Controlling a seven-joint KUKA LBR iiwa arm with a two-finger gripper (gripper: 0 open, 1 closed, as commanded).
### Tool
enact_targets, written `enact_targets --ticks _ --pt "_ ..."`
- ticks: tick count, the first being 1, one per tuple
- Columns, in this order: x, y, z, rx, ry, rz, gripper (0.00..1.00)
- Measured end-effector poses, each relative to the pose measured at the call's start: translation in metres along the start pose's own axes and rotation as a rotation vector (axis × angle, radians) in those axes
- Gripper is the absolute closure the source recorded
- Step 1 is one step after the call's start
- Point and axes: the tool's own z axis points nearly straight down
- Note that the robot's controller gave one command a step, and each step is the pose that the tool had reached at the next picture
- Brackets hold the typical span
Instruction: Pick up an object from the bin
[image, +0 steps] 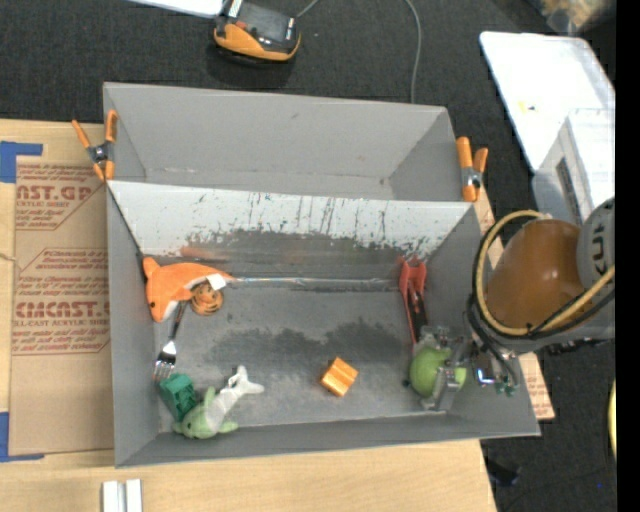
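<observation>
At the left wall of the bin (300, 140) lies an orange toy fish (168, 285), and a small round brown thing (207, 296) touches its right side. Below them a metal fork (166, 350) points down toward the near left corner, where a dark green toy (178, 392), a pale green soft toy (203, 424) and a white figure (240, 384) lie close together. Near the middle of the floor, well apart from the others, sits an orange block (339, 377) (it is a little tilted). Further right, a red tool (412, 285) leans against the right wall. Just below it, in the near right corner, is a green ball (424, 373). My claw (452, 378) is down there, just beside the ball on its right side. I cannot tell if my claw is released or clenched, and I cannot tell if the ball is really inside it.
</observation>
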Motion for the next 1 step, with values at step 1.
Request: enact_targets --ticks 1 --pt "0.0057 0.0012 -0.0534 0.000 0.005 -0.060 1.00"
